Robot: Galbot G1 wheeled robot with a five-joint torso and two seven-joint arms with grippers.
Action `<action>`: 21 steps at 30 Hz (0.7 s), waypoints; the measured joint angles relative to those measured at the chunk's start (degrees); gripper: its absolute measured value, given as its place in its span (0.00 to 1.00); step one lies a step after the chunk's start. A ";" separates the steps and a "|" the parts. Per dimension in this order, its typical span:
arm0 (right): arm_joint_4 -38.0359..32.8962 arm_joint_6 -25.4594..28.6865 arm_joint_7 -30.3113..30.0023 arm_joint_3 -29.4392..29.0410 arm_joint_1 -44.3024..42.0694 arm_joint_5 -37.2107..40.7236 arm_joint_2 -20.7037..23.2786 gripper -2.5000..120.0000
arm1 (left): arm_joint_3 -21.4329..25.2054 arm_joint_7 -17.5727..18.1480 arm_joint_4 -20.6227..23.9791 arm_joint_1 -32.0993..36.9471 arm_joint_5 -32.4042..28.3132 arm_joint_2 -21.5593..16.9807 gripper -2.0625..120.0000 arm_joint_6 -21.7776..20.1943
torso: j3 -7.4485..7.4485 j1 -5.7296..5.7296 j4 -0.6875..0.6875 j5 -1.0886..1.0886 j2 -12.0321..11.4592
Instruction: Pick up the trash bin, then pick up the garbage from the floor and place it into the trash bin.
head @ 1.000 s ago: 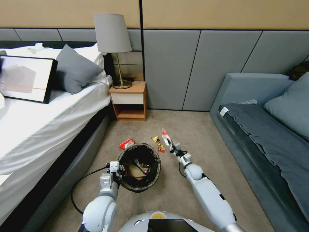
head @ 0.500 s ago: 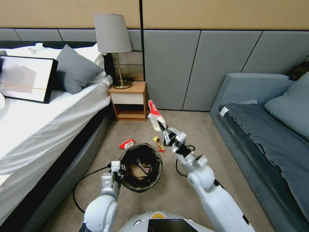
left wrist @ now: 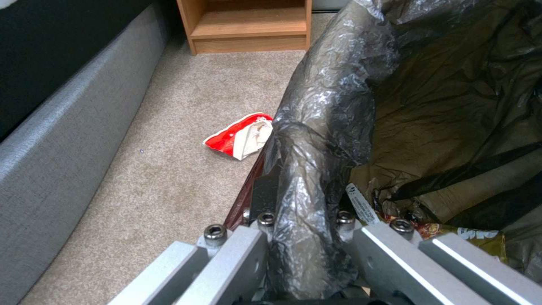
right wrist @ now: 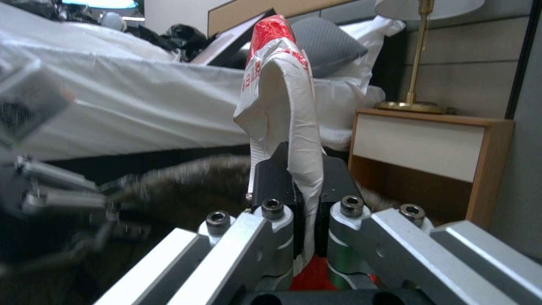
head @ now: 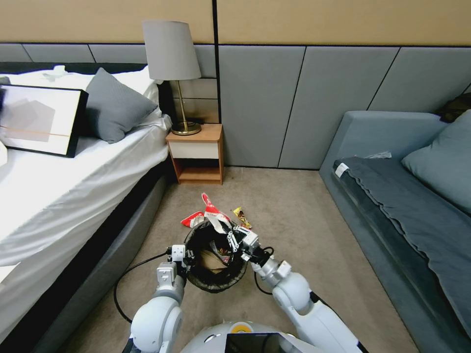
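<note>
Right gripper [right wrist: 305, 199] is pinched on a red-and-white snack wrapper [right wrist: 282, 84], held over the trash bin [head: 214, 279]. Wrapper looks light, crinkly, floppy; the low pinch suits it. Left gripper [left wrist: 302, 237] is clamped on the bag-lined bin rim. Another red wrapper [left wrist: 240, 135] lies on the carpet beside the bin.

The small round dark trash bin lined with a dark bag [head: 214, 255] stands on the carpeted floor [head: 294, 206] between the white-sheeted bed [head: 59, 196] on the left and the grey upholstered sofa [head: 402, 196] on the right, with the wooden nightstand [head: 196, 153] carrying a brass-stemmed lamp [head: 174, 73] behind it against the wall. The left hand [head: 184, 257] sits at the bin's left rim, closed on it, and the right hand [head: 230, 238] is over the bin's opening, clamped on a crinkly red-and-white snack wrapper [head: 213, 215] that sticks up above the far rim. Just behind the bin on the floor lie a second red-and-white wrapper [head: 191, 219] to the left and a small yellow-and-red wrapper [head: 242, 217] to the right.
</note>
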State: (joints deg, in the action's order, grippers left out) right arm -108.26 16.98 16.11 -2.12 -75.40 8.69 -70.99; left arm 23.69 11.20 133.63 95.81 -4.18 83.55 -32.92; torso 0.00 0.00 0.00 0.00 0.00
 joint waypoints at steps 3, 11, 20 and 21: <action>1.74 0.54 0.01 -0.01 -0.25 -0.18 -0.03 0.02 | -0.08 -0.01 0.08 -0.02 0.02 0.07 0.02 0.05 | 0.00 0.00 0.00 0.00 0.00; 4.35 1.44 0.07 -0.66 -0.05 -0.14 -0.43 0.02 | 0.10 0.01 0.37 -0.06 0.03 0.12 0.02 0.14 | 0.00 0.00 0.00 0.00 0.00; 4.96 2.11 0.68 -0.54 -1.62 -1.46 -0.40 0.02 | 0.07 0.01 0.25 -0.56 -0.01 0.17 0.02 0.14 | 0.00 0.00 0.00 0.00 0.00; 4.96 2.11 0.68 -0.54 -1.62 -1.46 -0.40 0.02 | 0.07 0.01 0.25 -0.56 -0.01 0.17 0.02 0.14 | 0.00 0.00 0.00 0.00 0.00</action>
State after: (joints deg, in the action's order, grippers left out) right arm -103.30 19.09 16.79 -2.66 -77.02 7.22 -71.39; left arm 23.76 11.21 133.88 95.25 -4.19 83.72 -32.78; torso 0.00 0.00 0.00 0.00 0.00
